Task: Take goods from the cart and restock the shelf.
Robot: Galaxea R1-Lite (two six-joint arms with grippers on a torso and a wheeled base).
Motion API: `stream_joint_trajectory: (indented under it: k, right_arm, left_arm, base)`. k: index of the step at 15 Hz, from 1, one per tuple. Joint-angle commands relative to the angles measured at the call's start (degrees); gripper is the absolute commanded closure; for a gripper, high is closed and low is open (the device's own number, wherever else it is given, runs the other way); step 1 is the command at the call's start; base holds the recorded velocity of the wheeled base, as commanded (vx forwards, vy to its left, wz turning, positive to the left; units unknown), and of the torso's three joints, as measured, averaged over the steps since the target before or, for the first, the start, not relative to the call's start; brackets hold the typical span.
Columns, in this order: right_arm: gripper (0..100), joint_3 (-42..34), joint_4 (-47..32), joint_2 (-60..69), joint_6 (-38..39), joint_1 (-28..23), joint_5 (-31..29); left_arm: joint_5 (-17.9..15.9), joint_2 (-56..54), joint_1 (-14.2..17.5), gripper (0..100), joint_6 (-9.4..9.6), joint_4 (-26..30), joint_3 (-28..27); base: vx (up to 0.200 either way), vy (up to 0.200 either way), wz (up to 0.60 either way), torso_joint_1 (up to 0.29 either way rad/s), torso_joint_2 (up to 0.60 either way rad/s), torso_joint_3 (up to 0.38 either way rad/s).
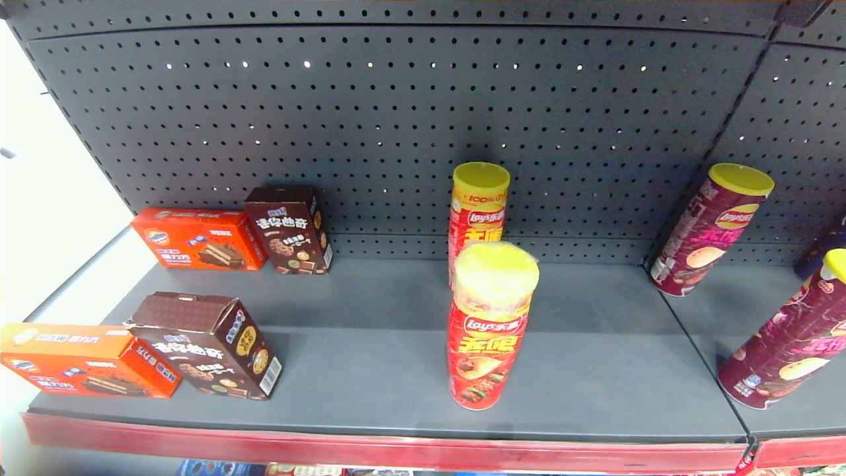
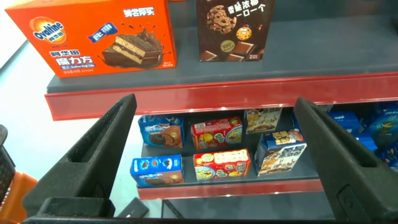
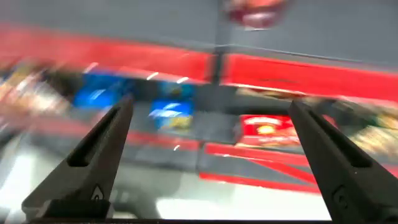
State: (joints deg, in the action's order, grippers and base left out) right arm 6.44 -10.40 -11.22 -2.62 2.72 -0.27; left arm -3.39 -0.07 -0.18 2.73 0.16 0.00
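On the dark grey shelf (image 1: pixel 595 357) stand two red chip cans, one in front (image 1: pixel 490 324) and one behind (image 1: pixel 478 211). Two purple chip cans (image 1: pixel 710 228) (image 1: pixel 790 337) lean at the right. At the left lie two orange boxes (image 1: pixel 198 237) (image 1: pixel 82 360) and two brown cookie boxes (image 1: pixel 288 228) (image 1: pixel 208 344). My left gripper (image 2: pixel 214 168) hangs open below the shelf's red front edge (image 2: pixel 224 93), facing an orange box (image 2: pixel 99 37) and a brown box (image 2: pixel 235 28). My right gripper (image 3: pixel 208 165) is open with nothing between its fingers, in front of blurred lower shelves.
A perforated back panel (image 1: pixel 396 119) closes the shelf behind. Lower shelves hold several small blue and red packages (image 2: pixel 217 149). Free shelf room lies between the boxes and the red cans, and between the red and purple cans.
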Motion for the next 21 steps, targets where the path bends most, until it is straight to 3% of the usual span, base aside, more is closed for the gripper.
stream_joint_trajectory:
  k: [1,3,5,6,7,8,9,10,13,15,16,21]
  right_arm:
    - [0,-3.1,5.8,5.4,1.8,-6.8,-1.4]
    - [0,-5.9,13.3,5.4,3.6,-6.7,-6.1]
    - [0,-6.4,14.4,5.6,6.8,-6.6,8.1]
    - [0,-6.4,14.4,5.6,6.6,-6.6,6.6]
    - [0,-6.4,13.4,5.6,5.6,-6.6,-3.2]
    - [0,-6.4,11.5,5.5,6.9,-6.7,-8.7]
    - [0,-6.4,11.0,5.6,7.0,-6.6,-6.8]
    - [0,-6.4,10.6,5.5,2.0,-6.5,-0.6]
    - [0,-6.4,10.7,5.5,2.5,-6.5,-0.5]
    - [0,-6.4,10.7,5.5,2.5,-6.5,-0.4]
    - [0,-6.3,10.4,7.0,2.2,-0.9,-0.5]
    - [0,-6.4,10.7,10.8,2.5,-1.9,-0.5]
  left_arm:
    - [0.0,0.1,0.0,0,-0.01,0.0,0.0]
    - [-0.1,0.1,0.0,0,0.08,0.0,0.0]
    - [-0.1,0.1,0.0,0,0.08,0.0,0.0]
    - [0.0,0.1,0.0,0,-0.01,0.0,0.0]
    - [0.8,0.1,0.0,0,-0.01,0.0,0.0]
    - [1.5,0.1,0.0,0,0.17,0.0,0.0]
    - [1.7,0.1,0.0,0,0.17,0.0,0.0]
    - [1.9,0.1,0.0,0,0.08,0.0,0.0]
    - [1.5,0.1,0.0,0,-0.45,0.0,0.0]
    - [1.7,0.1,0.0,0,-1.76,-0.1,0.0]
    - [1.7,0.1,0.0,0,-1.85,0.0,0.0]
    - [1.5,0.1,0.0,0,-1.50,-0.1,0.0]
  base:
    - [0.000,0.000,0.00,0.000,0.00,0.000]
    - [0.000,0.000,0.00,0.000,0.00,0.000]
    - [0.000,0.000,0.00,0.000,0.00,0.000]
    - [0.000,0.000,0.00,0.000,0.00,0.000]
    - [0.000,0.000,0.00,0.000,0.00,0.000]
    - [0.000,0.000,0.00,0.000,0.00,0.000]
    - [0.000,0.000,0.00,0.000,0.00,0.000]
    - [0.000,0.000,0.00,0.000,0.00,0.000]
    - [0.000,0.000,0.00,0.000,0.00,0.000]
    - [0.000,0.000,0.00,0.000,0.00,0.000]
    - [0.000,0.000,0.00,0.000,0.00,0.000]
    - [0.000,0.000,0.00,0.000,0.00,0.000]
